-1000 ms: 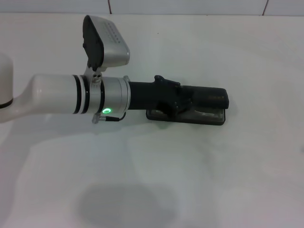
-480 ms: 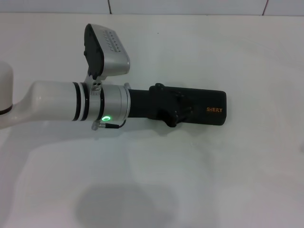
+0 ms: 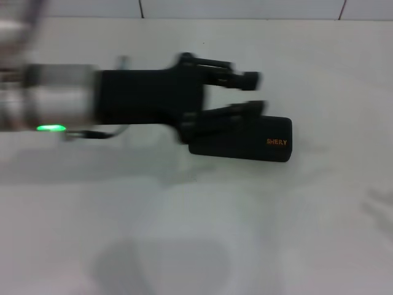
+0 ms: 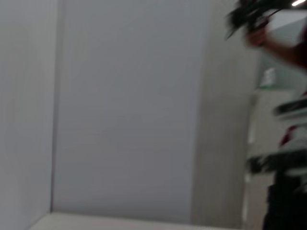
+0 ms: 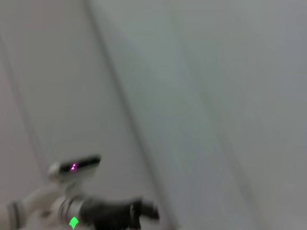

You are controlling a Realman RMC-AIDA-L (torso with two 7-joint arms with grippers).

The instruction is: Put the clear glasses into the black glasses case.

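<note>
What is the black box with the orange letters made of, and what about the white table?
The black glasses case looks like hard plastic or leatherette with a matte finish: no shine, rounded edges, printed orange lettering. It is shut. The table looks like smooth white laminate or painted board, faintly glossy; I can't tell which.

The left arm is reaching in from the left side of the head view, its silver wrist showing a green light and its black forearm section lying level. The left claw (image 3: 255,92) is pointing toward the right with its two fingers (image 3: 242,77) spread apart, holding nothing. The right arm is showing in no view
</note>
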